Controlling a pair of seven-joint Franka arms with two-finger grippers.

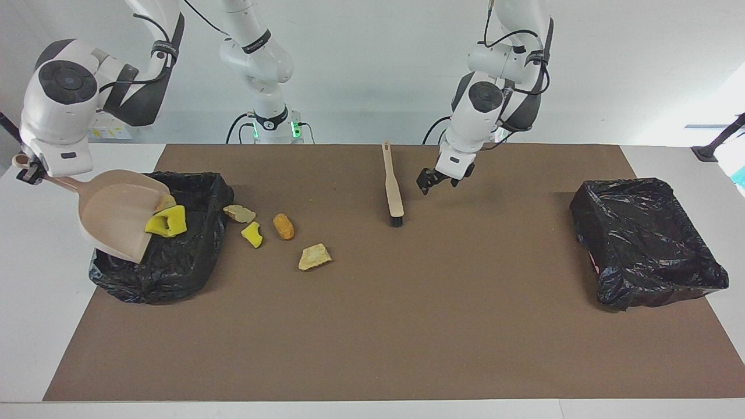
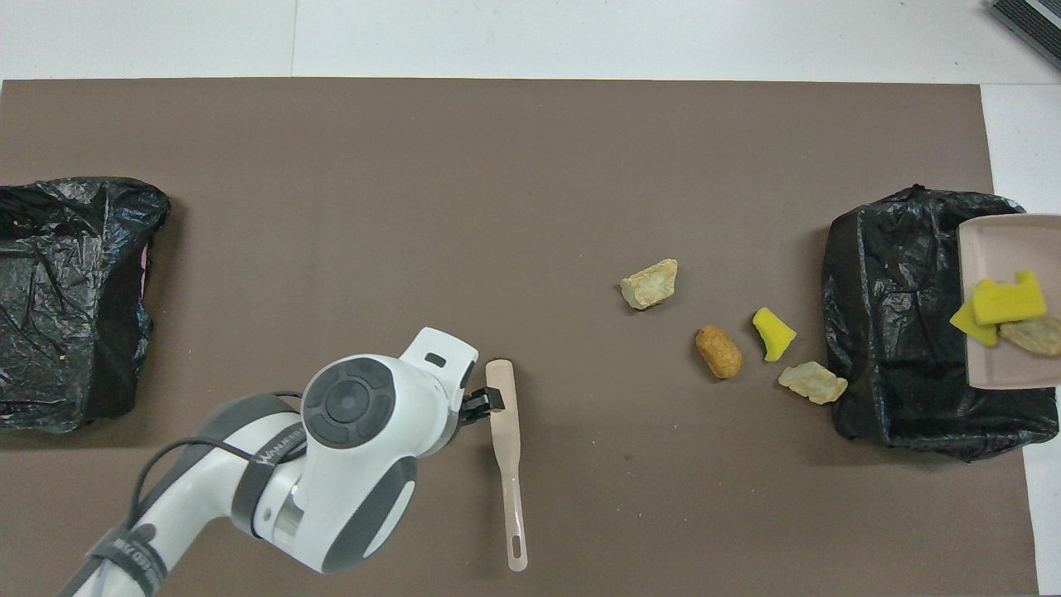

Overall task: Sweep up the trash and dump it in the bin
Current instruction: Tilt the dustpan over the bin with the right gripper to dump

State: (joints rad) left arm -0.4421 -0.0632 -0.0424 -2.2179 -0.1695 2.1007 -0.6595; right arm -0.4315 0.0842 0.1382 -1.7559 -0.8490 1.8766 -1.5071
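Note:
My right gripper (image 1: 25, 173) is shut on the handle of the beige dustpan (image 1: 110, 209), which tilts steeply over the black-lined bin (image 1: 174, 262) at the right arm's end. Yellow sponge bits (image 1: 167, 222) and a tan chunk (image 1: 165, 202) sit at the pan's lower lip (image 2: 1003, 303). On the mat beside this bin lie more trash: two tan chunks (image 1: 239, 213) (image 1: 315, 256), a yellow bit (image 1: 252, 234) and an orange-brown lump (image 1: 283, 226). The brush (image 1: 393, 189) lies flat on the mat. My left gripper (image 1: 437, 181) hangs open just beside the brush (image 2: 507, 448), holding nothing.
A second black-lined bin (image 1: 646, 241) stands at the left arm's end of the brown mat (image 1: 407, 326). The left arm's wrist and forearm (image 2: 348, 464) cover part of the mat near the robots in the overhead view.

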